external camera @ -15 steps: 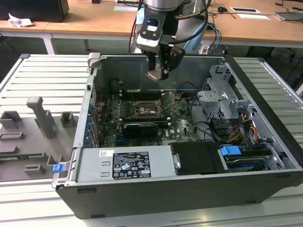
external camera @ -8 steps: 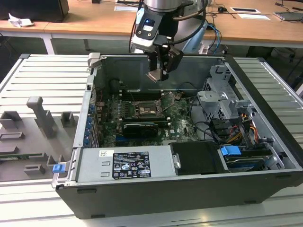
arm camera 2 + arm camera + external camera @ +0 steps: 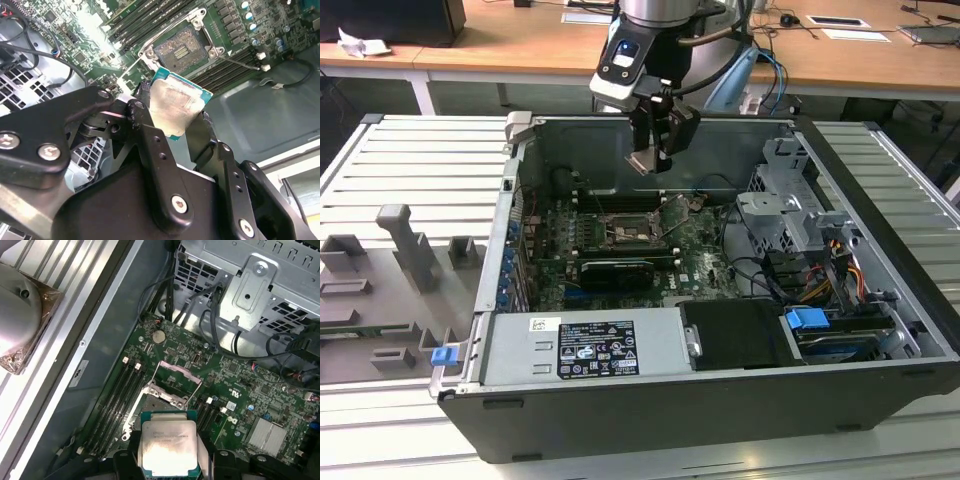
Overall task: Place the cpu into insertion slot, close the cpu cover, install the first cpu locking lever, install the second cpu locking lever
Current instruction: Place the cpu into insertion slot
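While the arm hangs over the open computer case [image 3: 720, 420] in the exterior view, the gripper [image 3: 650, 160] holds the flat cpu [image 3: 646, 163] above the motherboard. Second wrist view: black jaws clamped on the chip's edges; dull silver top, teal rim, near the square dark insertion slot [image 3: 181, 49]. First wrist view: thin metal cpu cover [image 3: 176, 374] tilted open.
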Action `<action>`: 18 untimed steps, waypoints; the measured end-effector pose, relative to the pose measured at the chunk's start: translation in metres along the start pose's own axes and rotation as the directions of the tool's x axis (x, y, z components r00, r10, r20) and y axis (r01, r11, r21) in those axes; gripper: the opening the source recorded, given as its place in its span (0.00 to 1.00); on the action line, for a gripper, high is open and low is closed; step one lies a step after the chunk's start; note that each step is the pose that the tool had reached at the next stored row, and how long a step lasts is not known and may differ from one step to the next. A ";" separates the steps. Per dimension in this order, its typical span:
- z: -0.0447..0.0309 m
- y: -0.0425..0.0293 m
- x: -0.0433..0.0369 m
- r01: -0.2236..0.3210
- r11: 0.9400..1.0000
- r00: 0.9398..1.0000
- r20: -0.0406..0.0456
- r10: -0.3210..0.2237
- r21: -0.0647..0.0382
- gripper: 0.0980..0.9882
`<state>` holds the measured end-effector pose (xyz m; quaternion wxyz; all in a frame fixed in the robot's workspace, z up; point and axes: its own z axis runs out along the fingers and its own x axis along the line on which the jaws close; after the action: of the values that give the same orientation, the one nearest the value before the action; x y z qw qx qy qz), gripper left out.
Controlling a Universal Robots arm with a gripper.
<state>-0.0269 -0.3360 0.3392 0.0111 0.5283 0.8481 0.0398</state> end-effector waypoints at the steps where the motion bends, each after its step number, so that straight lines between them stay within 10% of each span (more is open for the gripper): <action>1: 0.0005 -0.0003 0.0001 -0.001 1.000 1.000 0.000 0.001 0.000 0.48; 10: 0.0041 -0.0008 0.0002 -0.096 0.995 0.995 0.007 0.096 -0.003 0.48; 18: 0.0120 -0.0014 0.0001 -0.253 0.967 0.967 0.019 0.253 -0.005 0.48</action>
<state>-0.0275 -0.3359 0.3272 0.0147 0.6325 0.7736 0.0366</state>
